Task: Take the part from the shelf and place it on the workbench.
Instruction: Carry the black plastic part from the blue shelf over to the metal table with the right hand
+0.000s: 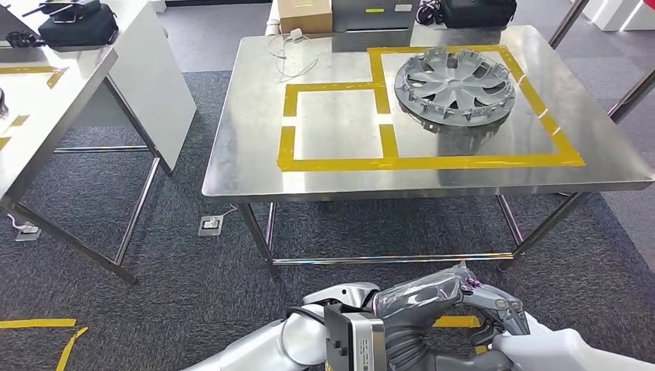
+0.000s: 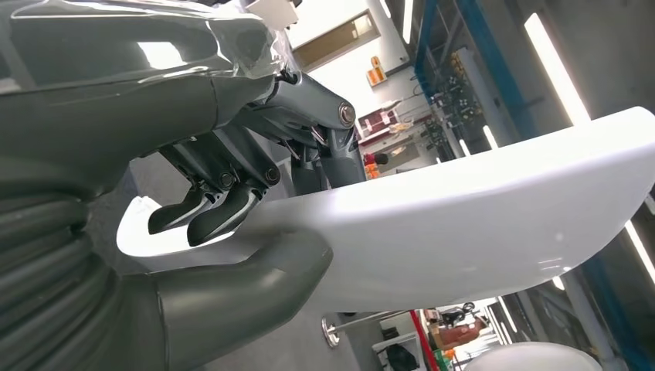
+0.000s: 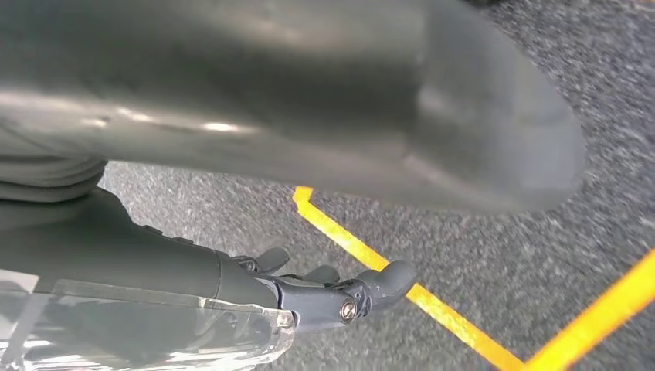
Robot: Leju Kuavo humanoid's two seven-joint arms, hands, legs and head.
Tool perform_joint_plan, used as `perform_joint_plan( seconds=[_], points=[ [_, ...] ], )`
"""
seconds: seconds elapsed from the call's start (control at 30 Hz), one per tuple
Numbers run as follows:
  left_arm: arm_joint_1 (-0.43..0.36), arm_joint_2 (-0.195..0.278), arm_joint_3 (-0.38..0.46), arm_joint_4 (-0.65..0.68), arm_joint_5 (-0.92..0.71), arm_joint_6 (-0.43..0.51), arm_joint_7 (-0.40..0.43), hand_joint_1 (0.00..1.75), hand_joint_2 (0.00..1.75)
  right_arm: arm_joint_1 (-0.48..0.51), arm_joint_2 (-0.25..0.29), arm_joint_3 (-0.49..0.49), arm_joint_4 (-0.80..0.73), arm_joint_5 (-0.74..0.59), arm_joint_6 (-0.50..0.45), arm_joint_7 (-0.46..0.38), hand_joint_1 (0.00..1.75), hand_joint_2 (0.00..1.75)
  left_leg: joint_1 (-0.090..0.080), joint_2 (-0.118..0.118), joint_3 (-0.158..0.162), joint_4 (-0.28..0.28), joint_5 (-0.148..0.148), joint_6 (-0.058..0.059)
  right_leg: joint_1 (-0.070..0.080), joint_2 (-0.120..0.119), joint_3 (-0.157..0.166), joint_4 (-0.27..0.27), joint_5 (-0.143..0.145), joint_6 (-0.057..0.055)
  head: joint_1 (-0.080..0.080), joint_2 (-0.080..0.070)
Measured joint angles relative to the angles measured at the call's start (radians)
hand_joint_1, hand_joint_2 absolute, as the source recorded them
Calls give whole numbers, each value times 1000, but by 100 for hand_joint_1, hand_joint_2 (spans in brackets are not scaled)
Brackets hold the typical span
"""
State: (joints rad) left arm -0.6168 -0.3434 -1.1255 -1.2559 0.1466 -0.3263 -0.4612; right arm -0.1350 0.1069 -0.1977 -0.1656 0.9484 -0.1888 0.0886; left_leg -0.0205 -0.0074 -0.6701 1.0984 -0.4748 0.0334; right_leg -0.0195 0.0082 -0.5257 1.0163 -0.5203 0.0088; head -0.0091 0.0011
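— What are you doing now?

— I think I'm carrying the part [image 2: 463, 224] to the workbench [image 1: 255, 154]. My left hand [image 1: 463, 309] holds it, low in the middle of the head view. My thumb [image 2: 255, 286] is under its rim and my dark fingers [image 2: 220, 212] curl over it.

— What does the part look like?

— White, smooth, shiny and curved.

— And your right hand [image 3: 332, 297]?

— It hangs over the floor by a yellow line [image 3: 363, 251], fingers loosely bent, holding nothing.

— What next?

— I guess step closer, lift it, and set it in the small yellow tape square [image 1: 290, 127], left of the grey wheel cover [image 1: 454, 87].

Steel workbench [image 1: 255, 147] w/ yellow tape squares [image 1: 340, 124], grey hubcap [image 1: 453, 89] inside larger.
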Motion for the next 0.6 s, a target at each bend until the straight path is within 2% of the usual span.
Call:
perform_joint_plan(
  seconds=[0.03, 0.07, 0.13, 0.2, 0.23, 0.27, 0.33, 0.37, 0.4, 0.43, 0.5, 0.53, 0.57, 0.6],
  points=[
    [0, 0, 0, 0, -1, 0, 0, 175, 175, -1, 2, 1, 0, 0, 0, 0, 0, 0, -7, -2, 20, -49, 14, 13, 1, 1, 8, -3, -7, 3, 2, 0],
    [0, 0, -1, 0, -1, 1, 0, 175, 175, -2, 4, 1, 0, 0, 0, -1, 0, 0, -14, -3, 35, -76, 14, 24, 0, 1, 12, -8, -12, 7, 3, 0],
    [0, -2, -2, -1, -3, 1, 0, 175, 175, -4, 8, 2, 0, 1, 1, -2, 0, 0, -17, -6, 55, -98, 2, 35, -2, 2, 22, -6, -7, 18, 2, 0],
    [-2, -3, -3, -1, -5, 1, 1, 175, 175, -5, 10, 3, 0, 0, 1, -3, 0, 0, -11, -4, 88, -121, 16, 40, -1, 0, 25, 25, -12, 25, 3, 0],
    [-3, -4, -4, -2, -6, 1, 1, 175, 175, -6, 9, 4, 0, 0, 1, -3, 0, 0, -6, -2, 105, -125, 17, 41, -1, 0, 10, 60, -28, 28, 6, 0],
    [-4, -4, -4, -1, -6, 1, 1, 175, 175, -8, 8, 4, 0, 0, 1, -3, 0, 0, -3, 1, 113, -128, 13, 41, -1, -1, -19, 113, -51, 32, 9, 0],
    [-4, -4, -5, -1, -7, 1, 1, 175, 175, -7, 4, 5, 0, 0, 1, -3, 0, 0, -1, 0, 123, -128, 2, 40, -4, -1, -103, 231, -99, 43, 12, 0],
    [-3, -4, -6, -1, -8, 1, 2, 175, 175, -5, 2, 5, 0, 0, 1, -3, 0, 0, 0, -2, 129, -128, -6, 37, -7, -1, -136, 264, -112, 48, 12, 0],
    [-3, -4, -7, 0, -8, 1, 2, 175, 175, -3, 0, 5, 0, 0, 1, -3, 0, 0, 3, -4, 138, -127, -14, 33, -10, -1, -155, 263, -106, 54, 12, 0],
    [-2, -3, -7, 0, -8, 1, 2, 175, 175, -1, -2, 5, 0, 0, 1, -3, 0, 0, 7, -6, 149, -125, -24, 26, -14, -1, -155, 226, -78, 60, 12, 0],
    [-2, -2, -9, 0, -8, 1, 2, 175, 175, 1, -2, 5, 1, 0, 1, -3, 0, 0, 15, -7, 171, -117, -50, 10, -24, -7, -129, 100, 17, 75, 15, 0],
    [-2, -1, -10, 1, -8, 1, 2, 175, 175, 1, -2, 5, 1, 0, 2, -4, 0, 0, 14, -7, 176, -112, -62, 2, -26, -12, -119, 52, 50, 73, 20, 0],
    [-1, -1, -12, 2, -9, 0, 3, 175, 175, 1, 1, 5, 2, 0, 2, -5, 0, 0, 13, -7, 178, -107, -73, -4, -27, -16, -114, 28, 70, 65, 24, 0],
    [-1, 0, -13, 3, -10, 0, 4, 175, 175, 2, 2, 5, 3, 0, 3, -6, 0, 0, 10, -6, 178, -103, -81, -8, -26, -19, -115, 26, 73, 52, 27, 0]
  ],
)
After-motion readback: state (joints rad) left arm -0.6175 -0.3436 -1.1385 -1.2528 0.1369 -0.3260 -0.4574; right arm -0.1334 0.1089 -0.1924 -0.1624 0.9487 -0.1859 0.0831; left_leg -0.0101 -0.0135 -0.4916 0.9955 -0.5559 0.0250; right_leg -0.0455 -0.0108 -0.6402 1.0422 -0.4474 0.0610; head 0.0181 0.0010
